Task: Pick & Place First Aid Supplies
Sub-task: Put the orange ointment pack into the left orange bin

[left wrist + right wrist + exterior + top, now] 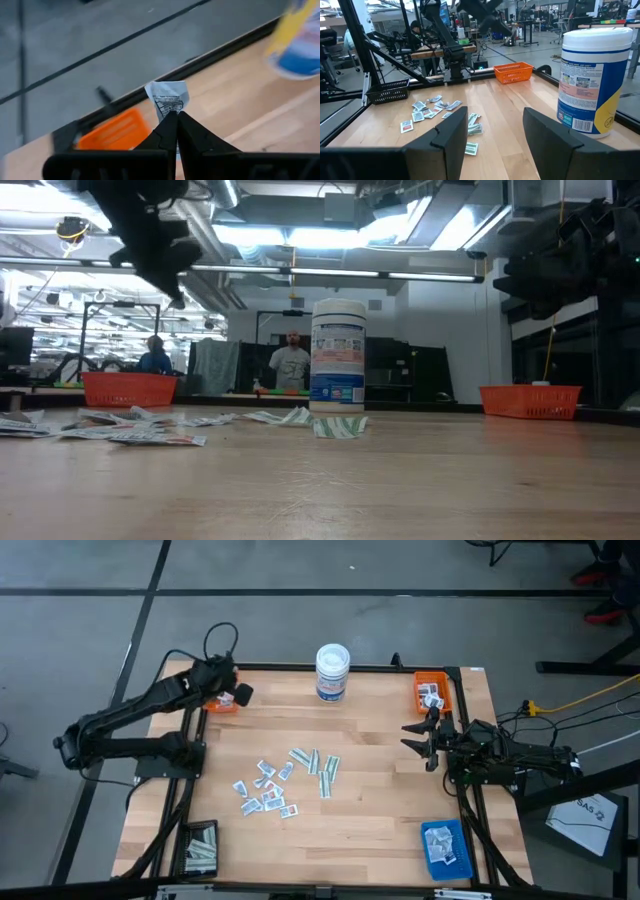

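Small white packets with blue-grey print and pale greenish strips (282,780) lie scattered on the table's middle, also seen in the right wrist view (437,111). My left gripper (240,694) hovers at the far left corner beside an orange tray (221,703), shut on one white packet (168,97). My right gripper (418,735) waits open near the right edge, just in front of the far-right orange tray (434,693), which holds packets. My left gripper pinches the white packet by its lower edge (169,111) between its two fingertips. The packet is lifted clear of the table and stands up beyond the fingers, slightly crumpled, above the orange tray (115,134).
A white round tub with a blue label (332,672) stands at the far edge, middle. A blue tray (445,848) with packets sits at the near right corner, a black tray (200,850) with strips at the near left. People stand in the room behind (291,363).
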`<state>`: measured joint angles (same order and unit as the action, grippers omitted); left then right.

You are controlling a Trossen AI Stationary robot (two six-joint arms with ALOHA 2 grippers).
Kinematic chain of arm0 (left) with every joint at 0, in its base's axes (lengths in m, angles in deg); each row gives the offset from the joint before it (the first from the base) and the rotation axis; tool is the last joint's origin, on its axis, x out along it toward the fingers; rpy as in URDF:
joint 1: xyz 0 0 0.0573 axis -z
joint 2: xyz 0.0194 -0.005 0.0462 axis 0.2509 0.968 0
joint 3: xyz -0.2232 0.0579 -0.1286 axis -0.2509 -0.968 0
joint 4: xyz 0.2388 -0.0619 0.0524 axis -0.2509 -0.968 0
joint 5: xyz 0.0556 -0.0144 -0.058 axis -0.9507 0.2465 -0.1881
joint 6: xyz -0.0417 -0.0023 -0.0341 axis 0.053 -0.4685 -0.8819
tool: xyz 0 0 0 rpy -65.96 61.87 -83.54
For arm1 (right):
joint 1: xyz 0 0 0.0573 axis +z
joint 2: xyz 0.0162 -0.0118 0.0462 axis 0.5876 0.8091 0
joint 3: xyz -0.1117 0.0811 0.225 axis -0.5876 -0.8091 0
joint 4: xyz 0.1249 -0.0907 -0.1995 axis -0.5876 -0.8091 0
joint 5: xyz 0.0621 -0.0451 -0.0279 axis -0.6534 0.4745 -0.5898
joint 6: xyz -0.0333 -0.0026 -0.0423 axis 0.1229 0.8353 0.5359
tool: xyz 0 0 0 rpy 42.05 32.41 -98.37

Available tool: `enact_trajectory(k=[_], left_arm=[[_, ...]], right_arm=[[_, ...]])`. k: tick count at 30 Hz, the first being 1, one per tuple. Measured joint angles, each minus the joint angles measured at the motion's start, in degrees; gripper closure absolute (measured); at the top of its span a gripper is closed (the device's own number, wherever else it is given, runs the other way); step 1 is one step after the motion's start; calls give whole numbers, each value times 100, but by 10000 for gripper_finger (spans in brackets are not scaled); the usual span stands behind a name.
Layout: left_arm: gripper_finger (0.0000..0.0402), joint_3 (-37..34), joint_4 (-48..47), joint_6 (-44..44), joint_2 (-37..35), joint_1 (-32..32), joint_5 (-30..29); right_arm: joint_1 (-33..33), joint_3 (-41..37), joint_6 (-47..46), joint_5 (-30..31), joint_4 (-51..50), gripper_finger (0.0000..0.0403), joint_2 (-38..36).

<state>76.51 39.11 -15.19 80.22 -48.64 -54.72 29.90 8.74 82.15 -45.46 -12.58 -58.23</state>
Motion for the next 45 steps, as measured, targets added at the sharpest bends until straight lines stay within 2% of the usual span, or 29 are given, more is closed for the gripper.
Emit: enact_trajectory(k=[8, 19, 26, 31, 37, 45], left_arm=[[400, 0, -569, -13, 559, -356, -331], [399, 0, -1227, 39, 1600, -827, -281], [398, 0, -1285, 46, 1755, -916, 42], [394, 0, -1281, 46, 1755, -916, -390], [362, 0, -1292, 105, 1755, -914, -446], [295, 0, -1294, 181, 1755, -914, -444]], right_arm=[[0, 0, 2, 0, 2, 212, 1], [0, 0, 2, 0, 4, 212, 1], [0, 0, 2, 0, 4, 212, 1], [1, 0, 3, 0, 4, 212, 1], [0, 0, 2, 0, 4, 212, 2], [0, 0, 2, 0, 4, 212, 2]])
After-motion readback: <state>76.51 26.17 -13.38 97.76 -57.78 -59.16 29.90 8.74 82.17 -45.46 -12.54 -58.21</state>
